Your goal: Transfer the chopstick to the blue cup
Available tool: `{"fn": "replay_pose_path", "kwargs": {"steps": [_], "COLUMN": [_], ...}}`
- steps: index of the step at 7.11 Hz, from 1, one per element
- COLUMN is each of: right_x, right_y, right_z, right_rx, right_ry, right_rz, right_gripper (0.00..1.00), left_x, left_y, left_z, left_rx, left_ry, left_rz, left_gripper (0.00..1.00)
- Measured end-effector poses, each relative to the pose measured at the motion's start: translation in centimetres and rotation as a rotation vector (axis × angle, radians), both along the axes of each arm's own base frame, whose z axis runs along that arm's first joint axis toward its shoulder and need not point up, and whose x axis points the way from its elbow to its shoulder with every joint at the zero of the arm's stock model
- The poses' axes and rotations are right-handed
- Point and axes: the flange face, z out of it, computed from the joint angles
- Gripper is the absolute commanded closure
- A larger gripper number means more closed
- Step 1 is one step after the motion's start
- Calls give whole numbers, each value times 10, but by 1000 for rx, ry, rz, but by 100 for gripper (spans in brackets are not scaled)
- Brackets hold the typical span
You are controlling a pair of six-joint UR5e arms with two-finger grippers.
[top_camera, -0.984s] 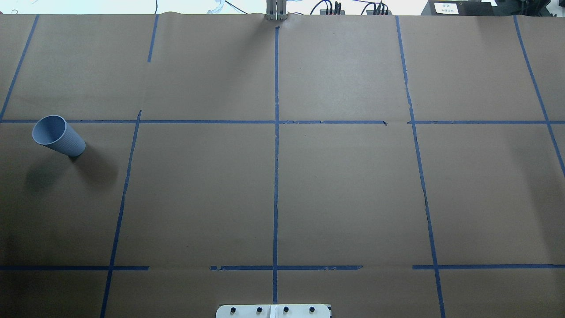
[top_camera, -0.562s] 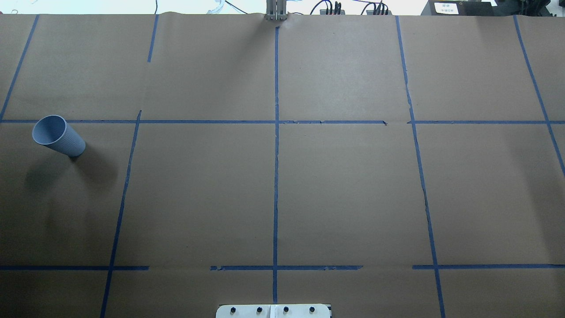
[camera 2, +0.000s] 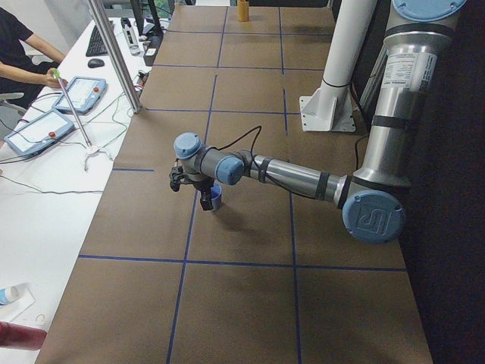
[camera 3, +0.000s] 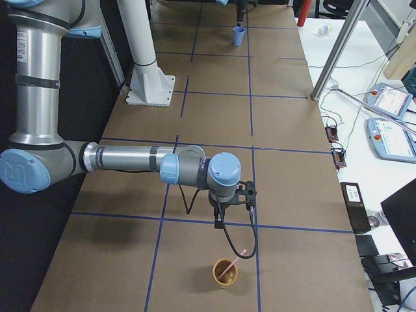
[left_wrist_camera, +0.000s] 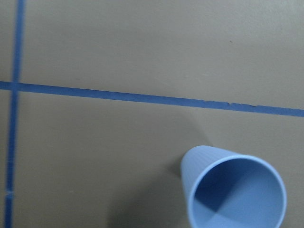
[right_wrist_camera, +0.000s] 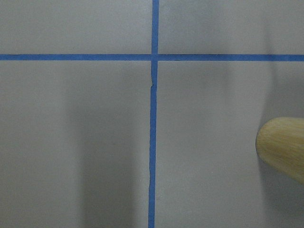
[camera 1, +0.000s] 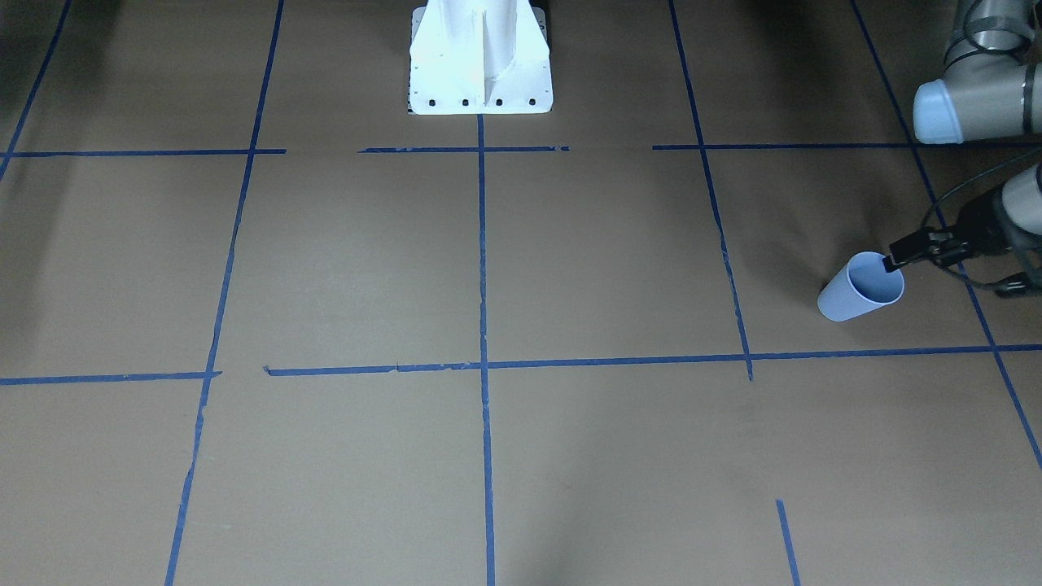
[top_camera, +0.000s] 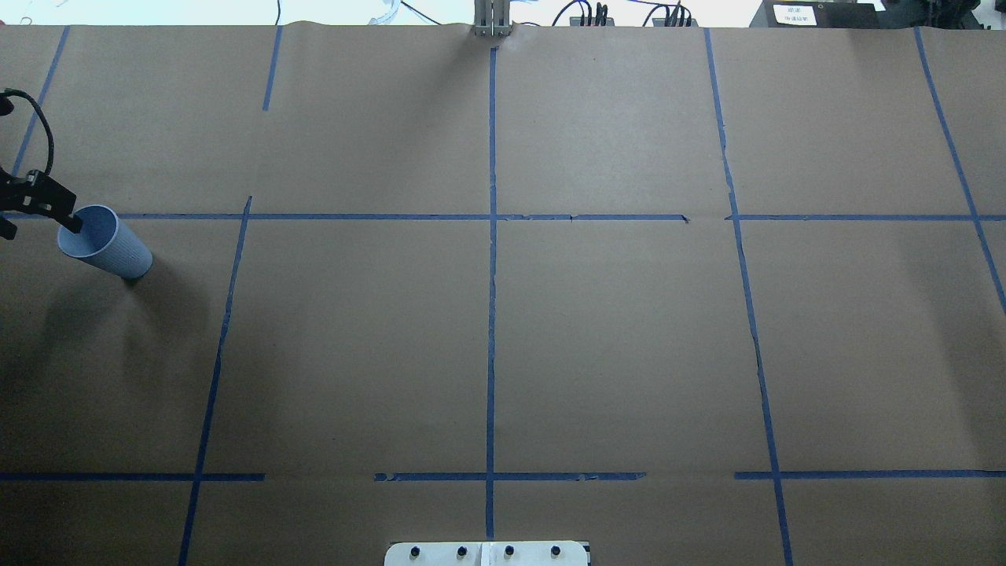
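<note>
At the bottom of the right-side view, in a tan cup: pink chopstick, just below the right gripper and clear of it; that gripper is spread. Long axis leaning, upper end toward the frame's upper right. At the overhead view's left edge, left gripper spread and empty, at the rim of the upright blue cup on the desk. UR emblem on a blue joint cap.

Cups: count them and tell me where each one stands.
2. The blue cup stands at the robot's left end of the table; the tan cup, holding a pink chopstick, at the right end. None seem hidden.
</note>
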Motion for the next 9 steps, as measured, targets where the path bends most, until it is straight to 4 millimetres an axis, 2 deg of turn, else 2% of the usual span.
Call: {"fn": "replay_pose_path", "kwargs": {"steps": [1,2,3,4,5,6,7,8,9], "right_x": [0,0,-1,-2,-3,-3,-3,-3,-3], "right_y": [-3,-4,-5,-5,-5,-5,-6,-6,-6], "right_z": [-2,-4,-4,-5,-5,-6,-6,-7,-7], "right_rx": [4,7,8,7,7,7,8,8,9], "right_ry": [0,0,-5,-18,-31,-37,-40,-41,-41], "right_rz": [0,0,0,1,2,2,2,2,2], "right_gripper": [0,0,0,0,0,0,0,0,0], "left_x": [13,20,24,26,29,34,40,49,70], "left_y": [-1,-2,-2,-4,-10,-20,-33,-42,-41], "left_z": [6,14,17,15,6,-12,-49,-97,-149], "left_rx": [-2,1,6,14,19,20,22,24,12], "left_ry": [-1,0,2,6,11,20,41,72,105], "left_rz": [18,29,34,34,27,3,-41,-90,-119], "left_gripper": [58,93,100,100,100,100,100,100,100]}}
